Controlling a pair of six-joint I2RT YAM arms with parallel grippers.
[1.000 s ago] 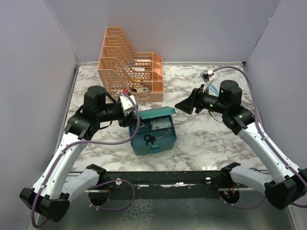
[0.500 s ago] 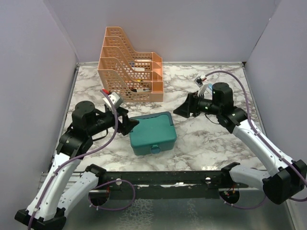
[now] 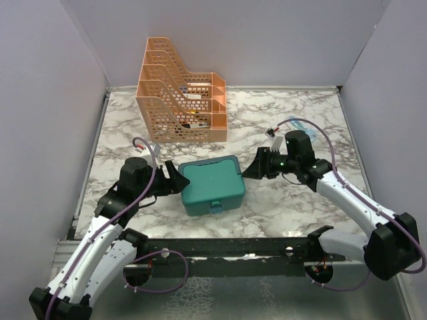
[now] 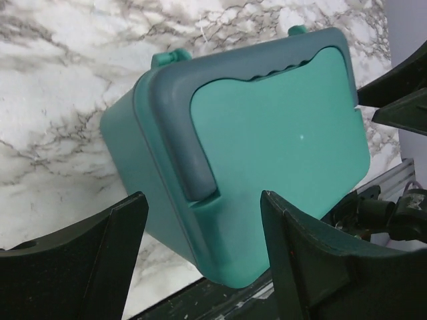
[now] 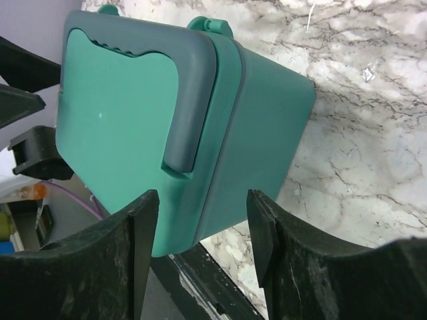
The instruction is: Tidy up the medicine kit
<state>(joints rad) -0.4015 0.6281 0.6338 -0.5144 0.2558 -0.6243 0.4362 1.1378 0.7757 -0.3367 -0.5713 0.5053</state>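
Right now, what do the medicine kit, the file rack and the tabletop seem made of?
The medicine kit looks like moulded teal plastic, matte with a slight sheen, with rounded corners and a darker handle. The file rack looks like rigid orange plastic, perforated all over. The tabletop shows grey-veined white marbling; real stone or printed laminate, I cannot tell.

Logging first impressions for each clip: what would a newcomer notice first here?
The teal medicine kit sits front and centre on the marble table, lid shut. The left gripper and right gripper flank it closely, one at each side, jaws open. An orange perforated file rack stands at the back left.
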